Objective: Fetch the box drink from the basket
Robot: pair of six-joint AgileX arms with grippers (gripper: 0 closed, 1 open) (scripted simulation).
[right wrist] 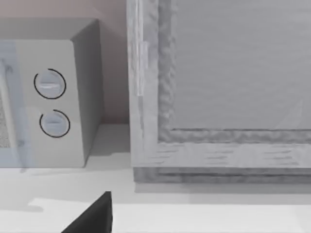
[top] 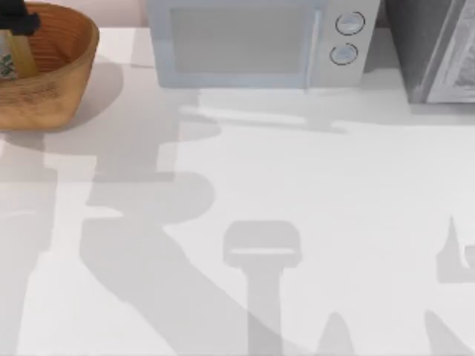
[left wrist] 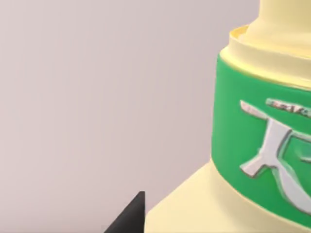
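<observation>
Woven basket (top: 56,81) stood left of the microwave (top: 252,41); the box drink (top: 15,59) was inside it, at the left tool (top: 18,22), whose grip I could not tell. Grasping seemed underway; lifting straight out would follow.

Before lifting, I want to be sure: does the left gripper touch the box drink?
Cannot tell. The top view shows the left gripper directly at the box drink in the basket, contact unclear.

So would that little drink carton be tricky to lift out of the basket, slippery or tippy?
The box drink looks small and smooth-sided, so probably light but somewhat slippery. It stands taller than wide in the basket, so a nudge might tip it. The left gripper is right above it.
</observation>
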